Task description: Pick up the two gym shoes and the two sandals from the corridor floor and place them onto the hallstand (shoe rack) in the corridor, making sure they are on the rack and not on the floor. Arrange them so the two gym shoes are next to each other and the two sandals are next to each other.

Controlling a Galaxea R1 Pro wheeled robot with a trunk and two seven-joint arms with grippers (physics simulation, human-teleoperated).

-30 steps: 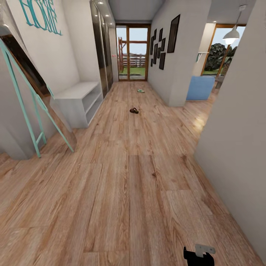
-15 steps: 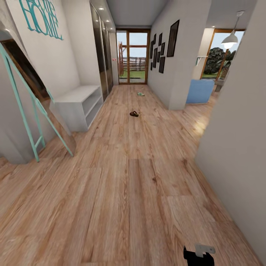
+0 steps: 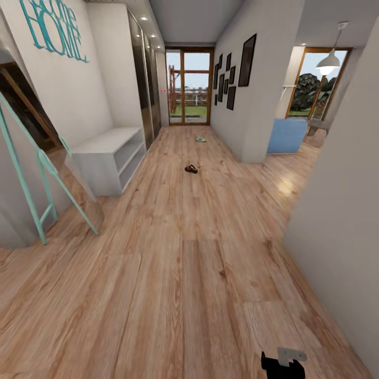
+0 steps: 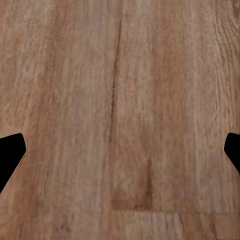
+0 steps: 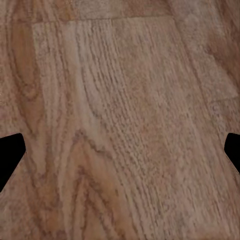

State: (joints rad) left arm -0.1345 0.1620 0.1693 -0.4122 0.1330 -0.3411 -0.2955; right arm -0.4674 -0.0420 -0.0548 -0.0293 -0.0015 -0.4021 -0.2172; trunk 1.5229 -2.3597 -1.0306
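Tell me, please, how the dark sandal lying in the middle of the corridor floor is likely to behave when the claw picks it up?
The sandal looks small and low against the floor, so it is probably light and unlikely to roll or tip. Its dark straps may flex, so a pinch there could let it dangle. It is too far off to judge its sole's stiffness.

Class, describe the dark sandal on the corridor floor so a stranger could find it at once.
Start at the long low white open-fronted shoe rack against the left wall. On the wood-plank floor to the right of it, mid-corridor, lies a small dark-brown sandal. The pale greenish shoe lies farther off, toward the glass door.
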